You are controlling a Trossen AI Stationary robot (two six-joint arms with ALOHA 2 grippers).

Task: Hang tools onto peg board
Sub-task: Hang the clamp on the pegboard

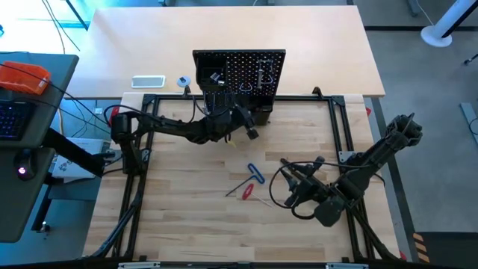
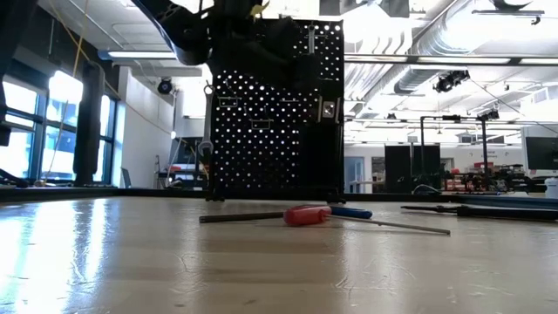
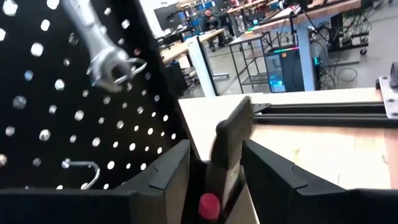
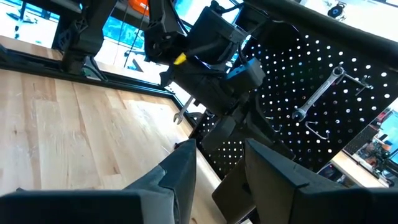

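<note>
While the left arm reaches in from the left edge of the table (image 1: 187, 213), the left gripper (image 3: 216, 146) sits close against the front of the peg board (image 1: 250, 67).
- Left jaws: parted to a middling width, with a black tool (image 3: 231, 134) upright between them. A dark gap shows on one side of the tool, so no firm pinch is seen. A red spot shows near the tool's lower end.
- Peg board: upright at the far middle of the table. A silver wrench (image 3: 102, 56) hangs on it by its ring end from a metal hook. A second hook (image 3: 87, 169), lower on the board, is bare.
- Table, in front of the board: a blue-handled hex key (image 1: 255, 173) lies flat near the middle. A red-handled screwdriver (image 1: 247, 192) lies just nearer the front edge, close beside it; I cannot tell whether their shafts touch.
- Right arm: bent in from the right side, with the right gripper (image 4: 219, 149) high over the table, right of the two loose tools and apart from them. It points toward the board.
- Right jaws: parted to a middling width, nothing between them.
</note>
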